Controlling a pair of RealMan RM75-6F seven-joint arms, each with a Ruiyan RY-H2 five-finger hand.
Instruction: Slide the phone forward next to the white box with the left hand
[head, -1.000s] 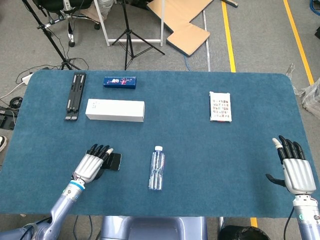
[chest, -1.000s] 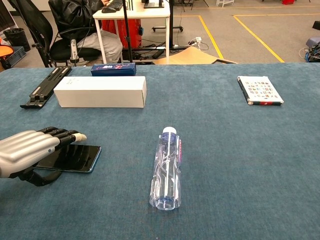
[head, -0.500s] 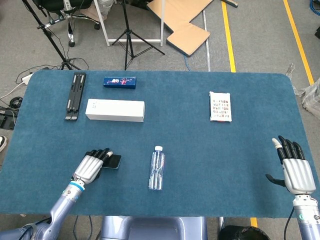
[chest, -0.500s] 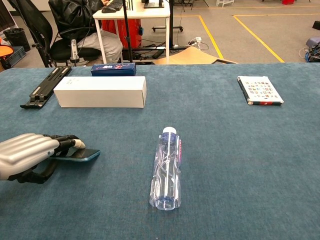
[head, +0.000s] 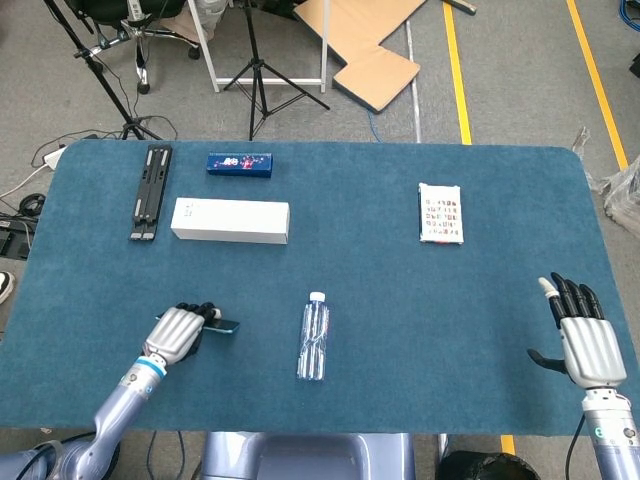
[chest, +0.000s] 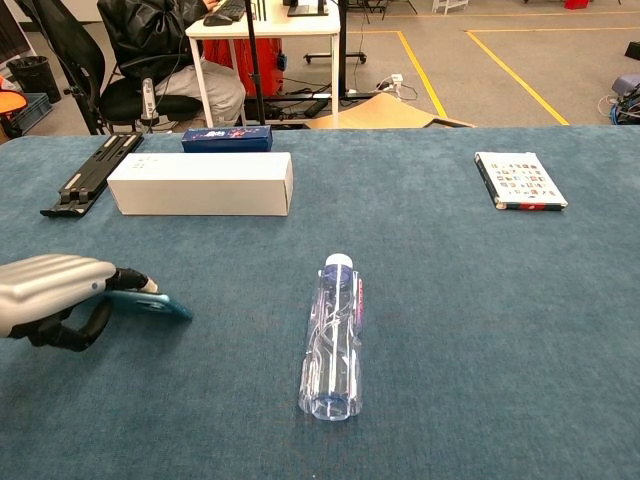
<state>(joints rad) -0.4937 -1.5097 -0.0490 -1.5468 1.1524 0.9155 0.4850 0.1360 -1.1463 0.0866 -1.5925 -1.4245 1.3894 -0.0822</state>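
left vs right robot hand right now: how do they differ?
The left robot hand has its fingers curled around the phone, holding it tilted off the cloth; the right robot hand holds nothing, fingers apart and extended. The left shows in both views, near the table's front left; the right shows only in the head view, at the front right edge. Both are silver-backed with dark fingers.

Phone left of bottle; white box behind phone.

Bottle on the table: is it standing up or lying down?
Lying down. The bottle rests on its side on the table, cap pointing away toward the far edge.
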